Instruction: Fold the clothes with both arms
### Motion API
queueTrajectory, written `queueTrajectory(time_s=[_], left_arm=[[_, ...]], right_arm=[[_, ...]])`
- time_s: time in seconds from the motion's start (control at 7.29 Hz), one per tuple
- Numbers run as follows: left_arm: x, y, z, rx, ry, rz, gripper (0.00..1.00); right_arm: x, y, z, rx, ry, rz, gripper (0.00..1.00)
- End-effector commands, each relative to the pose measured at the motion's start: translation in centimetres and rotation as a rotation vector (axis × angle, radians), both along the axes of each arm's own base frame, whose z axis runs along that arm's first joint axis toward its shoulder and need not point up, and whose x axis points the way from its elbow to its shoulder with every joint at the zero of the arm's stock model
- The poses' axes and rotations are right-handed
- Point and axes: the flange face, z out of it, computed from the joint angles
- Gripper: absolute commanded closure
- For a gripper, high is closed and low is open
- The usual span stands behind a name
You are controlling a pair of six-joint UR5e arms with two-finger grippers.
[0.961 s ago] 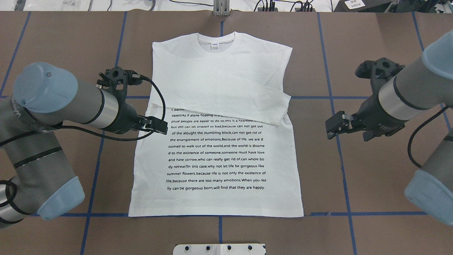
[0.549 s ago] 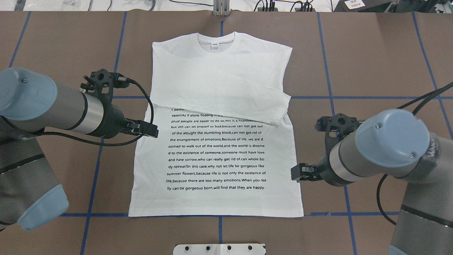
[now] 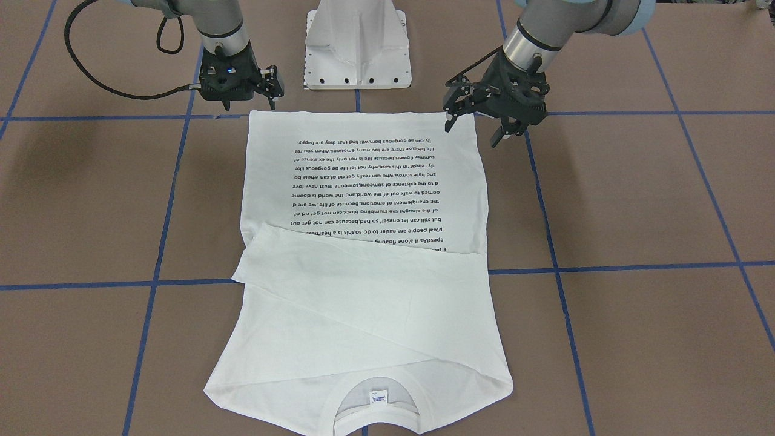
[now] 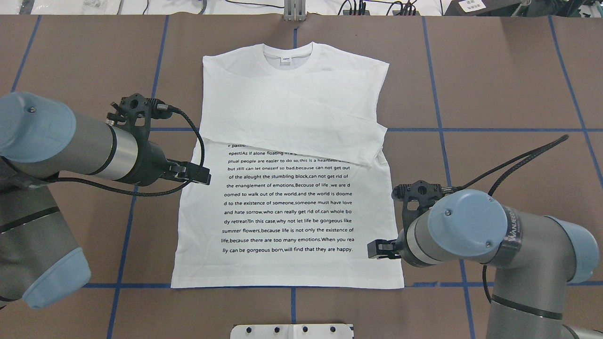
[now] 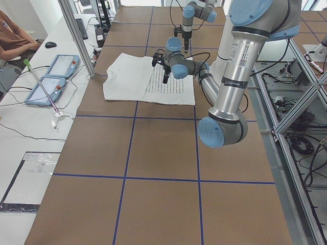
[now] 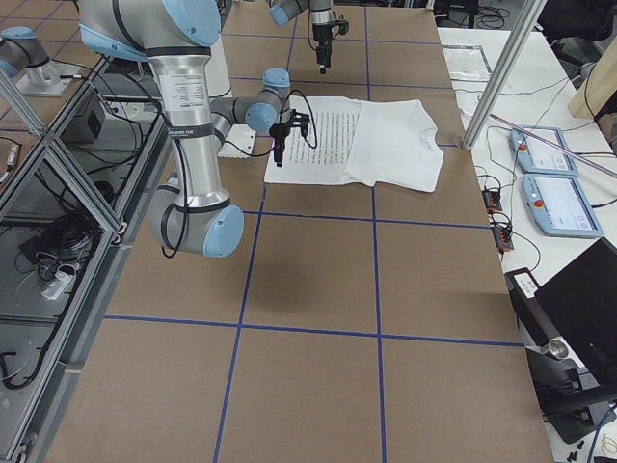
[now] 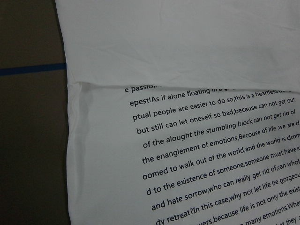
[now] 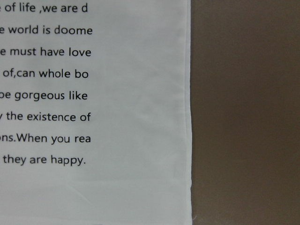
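Shirt (image 4: 287, 188) first: it lies flat in the middle of the table (image 4: 494, 94), collar (image 4: 287, 52) away from the robot and hem (image 4: 287, 282) towards it. The long sleeves (image 4: 301, 127) are folded across the chest, over the top lines of print.

Expect it to handle as light, limp cloth with no stiffness. Whatever you lift will sag between the two grips, and the rest will drag on the brown surface. I would take it at the two hem corners, or on the side seams, pinching both layers. A shallow pinch may catch only the top layer.

Neither arm holds anything. The left gripper (image 3: 476, 126) hangs above the shirt's left edge with its jaws spread wide. The right gripper (image 3: 249, 97) seems parted too, though it shows small in the front view.

Compared with half a second ago, the left gripper has hardly moved. The right one has swung in from just outside the right edge. It now sits over the cloth, nearer the hem corner. The shirt itself has not shifted.
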Motion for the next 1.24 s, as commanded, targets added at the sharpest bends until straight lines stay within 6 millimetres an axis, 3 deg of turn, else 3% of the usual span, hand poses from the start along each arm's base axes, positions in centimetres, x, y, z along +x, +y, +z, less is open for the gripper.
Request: queueTrajectory(time_s=[0.0,0.14,0.41,0.69,0.82,1.1], left_arm=[[0.2,0.0,0.1,-0.003,-0.001,0.001,0.0],[0.2,0.0,0.0,-0.002,0.0,0.001,0.0],[0.6,-0.2,0.4,-0.009,-0.009,0.003,0.0],[0.8,-0.3,0.3,-0.007,-0.009,0.005,0.0],[0.8,-0.2,0.1,-0.005,-0.004,0.004,0.0],[0.9,-0.3,0.2,-0.006,-0.006,0.005,0.0]], right_arm=[[-0.6,1.1,1.0,0.022,-0.049,0.043,0.0],[-1.2,2.4,1.5,0.06,-0.058,0.065,0.0],[-1.4,2.8,2.0,0.054,-0.043,0.052,0.01],[-1.6,3.4,3.4,0.041,-0.014,0.036,0.01],[-2.7,3.6,5.0,0.035,0.02,0.027,0.01],[-2.9,3.8,4.9,0.021,0.014,0.014,0.01]])
